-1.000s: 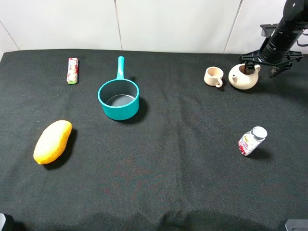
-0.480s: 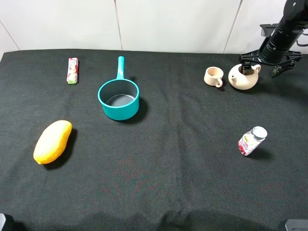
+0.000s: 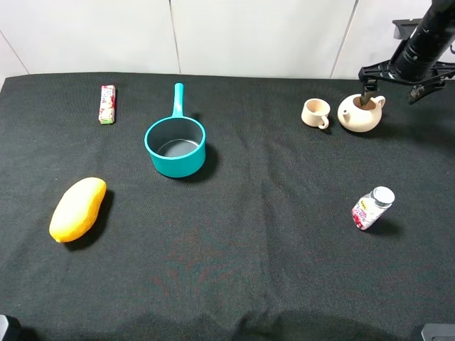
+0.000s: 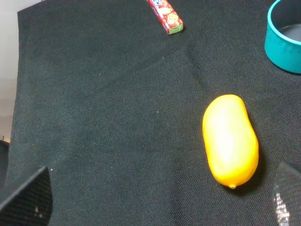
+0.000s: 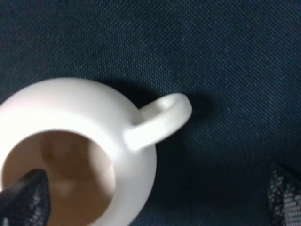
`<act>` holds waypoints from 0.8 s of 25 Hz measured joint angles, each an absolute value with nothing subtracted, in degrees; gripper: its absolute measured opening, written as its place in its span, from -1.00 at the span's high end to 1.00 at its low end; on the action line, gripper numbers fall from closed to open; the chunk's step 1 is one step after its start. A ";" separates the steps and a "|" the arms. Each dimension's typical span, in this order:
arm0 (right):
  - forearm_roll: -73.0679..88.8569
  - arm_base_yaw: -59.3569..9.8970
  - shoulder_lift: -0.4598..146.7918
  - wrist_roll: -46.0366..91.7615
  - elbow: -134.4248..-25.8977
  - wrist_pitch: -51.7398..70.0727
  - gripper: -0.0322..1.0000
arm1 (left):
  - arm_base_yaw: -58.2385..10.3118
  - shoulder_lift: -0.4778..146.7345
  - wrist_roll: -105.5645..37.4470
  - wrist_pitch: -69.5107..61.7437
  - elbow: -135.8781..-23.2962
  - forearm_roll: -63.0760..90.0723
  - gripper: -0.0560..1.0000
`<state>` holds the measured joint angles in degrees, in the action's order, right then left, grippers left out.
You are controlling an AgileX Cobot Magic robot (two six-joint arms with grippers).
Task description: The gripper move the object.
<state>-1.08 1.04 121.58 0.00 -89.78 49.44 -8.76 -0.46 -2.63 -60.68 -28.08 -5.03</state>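
Note:
The beige lidless teapot (image 3: 360, 114) stands at the far right of the black table, its loop handle toward the right arm. It fills the right wrist view (image 5: 84, 141), with the handle (image 5: 160, 120) between the fingers. My right gripper (image 3: 392, 91) is open and hangs just above it. One fingertip (image 5: 23, 197) is over the teapot's mouth and the other fingertip (image 5: 284, 195) is beyond the handle. Neither visibly touches the teapot. My left gripper (image 4: 157, 197) is open and empty over the cloth near the mango.
A small beige cup (image 3: 316, 113) stands just left of the teapot. A small bottle (image 3: 372, 208) stands at front right. A teal saucepan (image 3: 175, 145) stands mid-left, a yellow mango (image 3: 77, 209) lies at front left and a red candy box (image 3: 106, 104) at back left.
My right gripper has risen a little, so its finger now sits higher over the teapot's mouth. The teapot has stayed in place.

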 joint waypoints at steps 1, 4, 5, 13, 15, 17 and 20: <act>-1.08 1.04 121.20 0.00 -89.78 49.72 -0.41 | -8.76 -0.46 -2.63 -60.68 -28.08 -5.03 -0.98; -1.08 1.04 119.80 0.00 -89.78 51.09 -0.41 | -8.76 -0.46 -2.63 -60.68 -28.08 -5.03 -0.98; -1.08 1.04 119.46 0.00 -89.78 51.71 -0.41 | -8.76 -0.46 -2.63 -60.68 -28.08 -5.03 -0.98; -0.84 1.04 115.95 0.00 -89.78 56.67 -0.41 | -8.76 -0.46 -2.63 -60.68 -28.08 -5.03 -0.98; -0.84 1.04 114.82 0.00 -89.78 57.97 -0.41 | -8.76 -0.46 -2.63 -60.68 -28.08 -5.03 -0.98; -0.84 1.04 113.58 0.00 -89.78 59.20 -0.41 | -8.76 -0.46 -2.63 -60.68 -28.08 -5.03 -0.98; -0.69 1.04 112.09 0.00 -89.78 61.18 -0.41 | -8.76 -0.46 -2.63 -60.68 -28.08 -5.03 -0.98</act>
<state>-0.69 1.04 112.09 0.00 -89.78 61.18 -8.76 -0.46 -2.63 -60.68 -28.08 -5.03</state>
